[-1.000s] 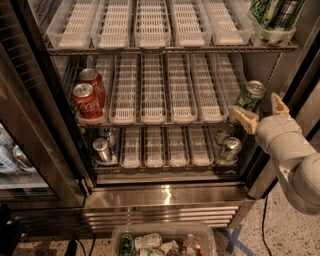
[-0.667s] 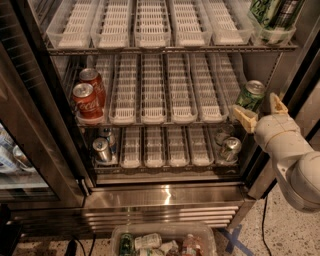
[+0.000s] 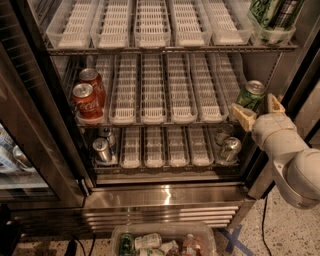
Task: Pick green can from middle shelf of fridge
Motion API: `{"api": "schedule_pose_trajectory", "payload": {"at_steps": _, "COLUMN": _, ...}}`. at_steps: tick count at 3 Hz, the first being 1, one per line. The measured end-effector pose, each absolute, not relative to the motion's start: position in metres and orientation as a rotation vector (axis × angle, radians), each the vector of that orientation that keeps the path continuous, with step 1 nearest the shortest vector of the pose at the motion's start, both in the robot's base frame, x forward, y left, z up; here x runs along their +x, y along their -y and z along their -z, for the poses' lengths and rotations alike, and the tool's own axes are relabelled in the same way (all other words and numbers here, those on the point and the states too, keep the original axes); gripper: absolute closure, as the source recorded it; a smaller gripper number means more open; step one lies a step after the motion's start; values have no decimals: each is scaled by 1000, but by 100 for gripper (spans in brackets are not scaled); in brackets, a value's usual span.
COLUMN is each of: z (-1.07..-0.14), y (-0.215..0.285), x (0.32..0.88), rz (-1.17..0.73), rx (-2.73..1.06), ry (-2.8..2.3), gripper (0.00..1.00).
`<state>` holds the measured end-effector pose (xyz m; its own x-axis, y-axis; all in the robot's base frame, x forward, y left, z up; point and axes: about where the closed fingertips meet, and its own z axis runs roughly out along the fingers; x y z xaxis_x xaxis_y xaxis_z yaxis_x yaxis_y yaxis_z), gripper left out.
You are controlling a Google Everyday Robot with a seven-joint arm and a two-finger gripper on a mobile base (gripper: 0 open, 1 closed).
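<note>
The green can (image 3: 251, 95) stands upright at the right end of the middle shelf (image 3: 155, 95), a wire rack with white slotted lanes, inside the open fridge (image 3: 165, 200). My gripper (image 3: 258, 110) is at the right of the fridge, just in front of the can. Its two tan fingers (image 3: 244, 117) are spread, one at the can's lower left and one at its right. The can sits between them at the shelf's front edge. My white arm (image 3: 295, 165) reaches in from the lower right.
Two red cola cans (image 3: 88, 97) stand at the left of the middle shelf. Silver cans (image 3: 102, 148) sit on the lower rack at left and right (image 3: 230, 147). Dark green cans (image 3: 272, 12) are on the top rack's right. A bin of bottles (image 3: 162, 242) lies on the floor.
</note>
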<state>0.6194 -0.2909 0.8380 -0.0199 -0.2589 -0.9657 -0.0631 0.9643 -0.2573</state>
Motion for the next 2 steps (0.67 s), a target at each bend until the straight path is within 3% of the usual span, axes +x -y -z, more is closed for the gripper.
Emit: {"api": "schedule_pose_trajectory", "payload": {"at_steps": 2, "z": -838, "y": 289, "x": 629, "rz": 124, "rx": -221, "ry": -1584, "gripper": 29}}
